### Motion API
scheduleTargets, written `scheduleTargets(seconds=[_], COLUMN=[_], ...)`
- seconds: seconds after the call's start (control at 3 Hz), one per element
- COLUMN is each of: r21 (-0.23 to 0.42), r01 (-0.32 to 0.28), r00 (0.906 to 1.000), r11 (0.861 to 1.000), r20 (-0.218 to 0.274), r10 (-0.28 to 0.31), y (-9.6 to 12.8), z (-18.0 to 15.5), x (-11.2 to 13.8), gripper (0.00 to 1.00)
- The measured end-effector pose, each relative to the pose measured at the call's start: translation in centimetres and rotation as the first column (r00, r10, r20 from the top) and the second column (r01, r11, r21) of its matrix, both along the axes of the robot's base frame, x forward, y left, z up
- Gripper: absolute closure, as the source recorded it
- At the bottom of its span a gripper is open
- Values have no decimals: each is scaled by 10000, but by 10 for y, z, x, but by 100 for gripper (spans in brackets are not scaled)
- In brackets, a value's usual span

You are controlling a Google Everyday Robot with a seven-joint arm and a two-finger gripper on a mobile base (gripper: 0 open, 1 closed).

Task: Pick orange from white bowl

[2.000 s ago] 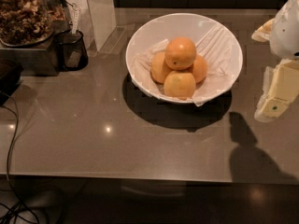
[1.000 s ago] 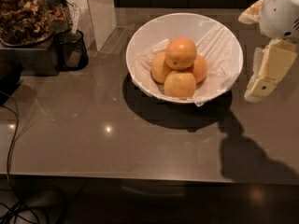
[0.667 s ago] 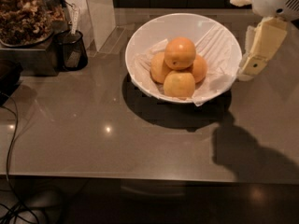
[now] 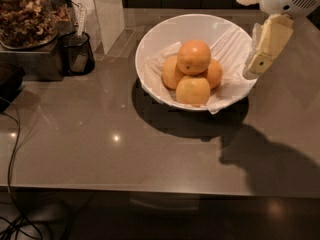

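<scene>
Now | orange (image 4: 194,57): deep, glossy, atop pile (image 4: 192,90) in white bowl (image 4: 165,34) | end effector (image 4: 258,63) by bowl rim, opening: fully open

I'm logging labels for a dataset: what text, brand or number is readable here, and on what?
No text can be read.
The white tag in the black cup: marks too blurred to read.
The orange, the white bowl and the gripper, which is at the bowl's right rim: no writing shows.

Dim, warm overhead light, with hard shadows under the white bowl (image 4: 169,32) and below the hand (image 4: 260,64) at its right rim.
</scene>
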State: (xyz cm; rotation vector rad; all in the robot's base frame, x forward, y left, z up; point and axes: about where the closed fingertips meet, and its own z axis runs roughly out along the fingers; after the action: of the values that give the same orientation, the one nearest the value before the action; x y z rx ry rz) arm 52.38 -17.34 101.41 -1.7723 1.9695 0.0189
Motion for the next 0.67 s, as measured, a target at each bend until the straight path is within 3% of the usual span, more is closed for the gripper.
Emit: scheduleTargets(seconds=[0.67], r21=[497], r01=[-983], r00=[9939], r11=[9939], r20=[-456], r10=[1006], y=[36], z=[-14], x=[48], gripper=[0])
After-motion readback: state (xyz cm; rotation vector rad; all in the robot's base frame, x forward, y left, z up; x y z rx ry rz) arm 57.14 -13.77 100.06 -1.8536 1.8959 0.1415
